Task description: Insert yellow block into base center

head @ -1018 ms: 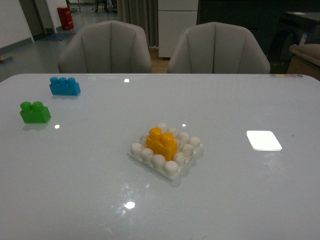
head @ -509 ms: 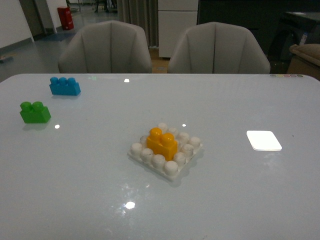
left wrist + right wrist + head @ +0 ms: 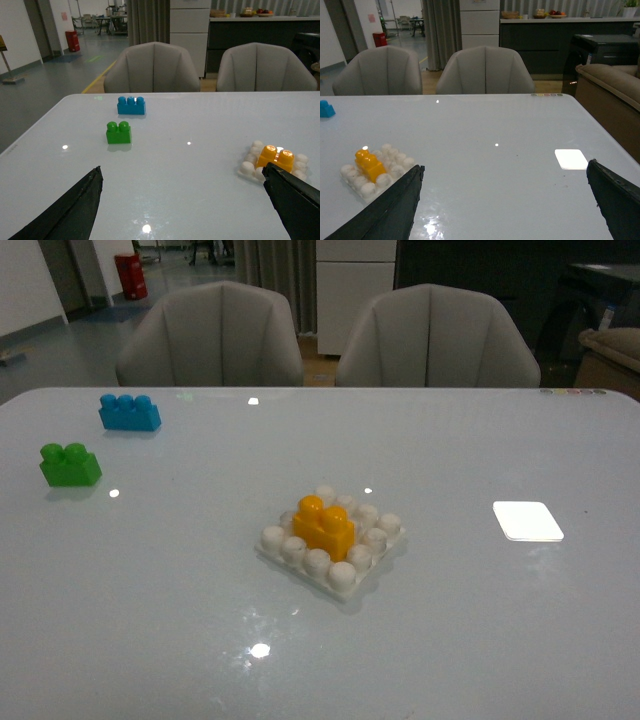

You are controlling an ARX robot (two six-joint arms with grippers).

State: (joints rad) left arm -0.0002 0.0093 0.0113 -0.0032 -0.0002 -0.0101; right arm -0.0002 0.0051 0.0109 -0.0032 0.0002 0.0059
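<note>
yellow block (image 3: 324, 527) seated in base (image 3: 333, 546) center, table (image 3: 180, 570)

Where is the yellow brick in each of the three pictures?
Front view: the yellow block sits in the middle of the picture, on the white base.
Left wrist view: it is at the right edge, on the base, just above the left tool's dark finger.
Right wrist view: it is low on the left side, on the base.
Shared landmark: the two grey chairs behind the table show in all three.

yellow block (image 3: 324, 528) upright, base (image 3: 332, 540) ctr
</note>
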